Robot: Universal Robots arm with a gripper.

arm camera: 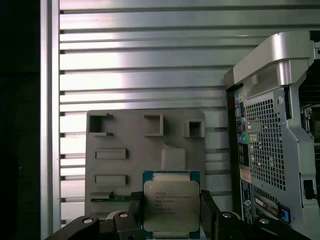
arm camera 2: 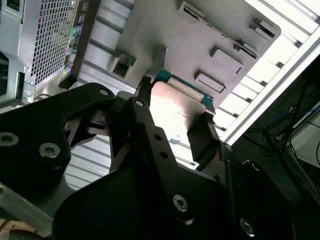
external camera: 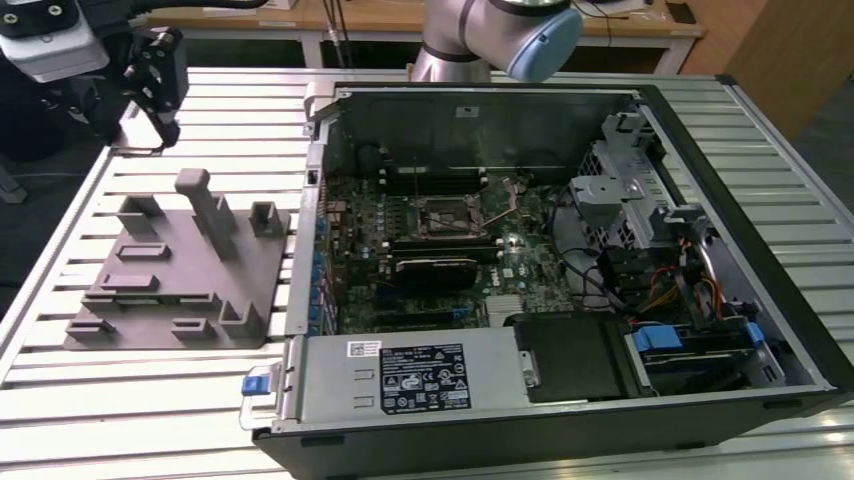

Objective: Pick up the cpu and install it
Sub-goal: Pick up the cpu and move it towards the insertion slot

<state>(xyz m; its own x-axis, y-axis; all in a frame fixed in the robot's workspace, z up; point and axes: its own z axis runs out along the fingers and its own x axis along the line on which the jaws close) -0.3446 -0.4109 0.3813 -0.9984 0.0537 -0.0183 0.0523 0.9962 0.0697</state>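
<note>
The cpu (arm camera: 171, 204), a small square chip with a pale metal top and a green-blue edge, sits between my gripper's (arm camera: 171, 214) two black fingers (arm camera: 207, 210), which are shut on its sides. The second wrist view shows the same hold: the cpu (arm camera 2: 176, 106) is pinched in the gripper (arm camera 2: 172, 121). In the exterior view the gripper (external camera: 163, 120) hangs in the air at the far left of the table, beyond the grey plastic fixture (external camera: 174, 270). In both wrist views the fixture (arm camera: 145, 150) (arm camera 2: 200, 40) lies below the held chip.
The open computer case (external camera: 561, 250) fills the exterior view's right, with the motherboard and its square socket (external camera: 447, 215) inside. A silver box with a black label (external camera: 414, 375) sits at its near edge. The case's perforated rear (arm camera: 272, 135) stands close to the fixture. Ribbed metal table (external camera: 120, 400).
</note>
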